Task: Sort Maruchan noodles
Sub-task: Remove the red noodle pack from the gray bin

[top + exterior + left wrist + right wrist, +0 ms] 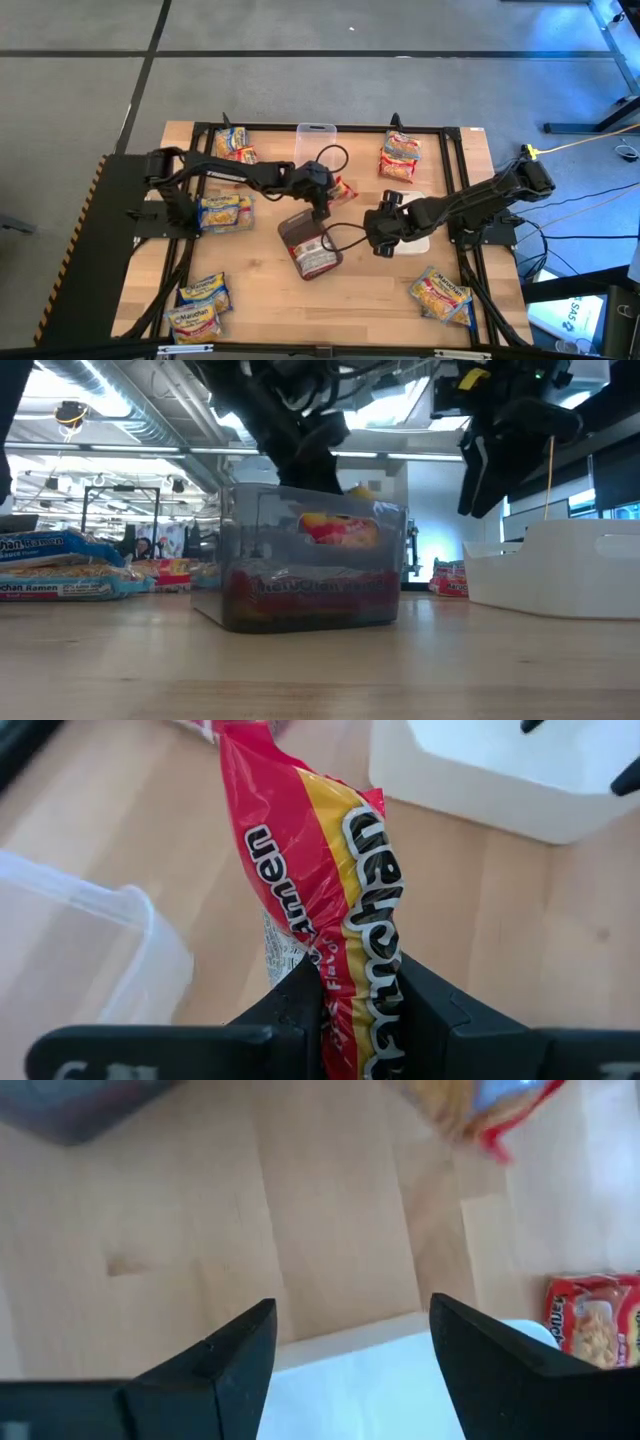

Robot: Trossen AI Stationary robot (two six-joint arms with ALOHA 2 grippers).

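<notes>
My left gripper [326, 190] is shut on a red and yellow Maruchan packet [310, 870] over the table's middle, just beyond the grey container [310, 245], which has red packets in it. My right gripper [350, 1350] hangs open, holding nothing, over the left edge of a white container [425, 228]. Other noodle packets lie flat on the table at the far left [235, 143], far right [400, 157], left [225, 212], near left [200, 305] and near right [440, 295]. My left gripper pinches one end of the packet [350, 990] between its two fingers. The fingers slant down from the table's left side. The rest of the packet sticks out ahead of the fingers, off the table, with its printed face showing.
A clear container [315, 140] stands at the far middle of the table. Black frame rails run along the table's edges. Cables loop by both grippers. Bare wood shows in the near middle of the table.
</notes>
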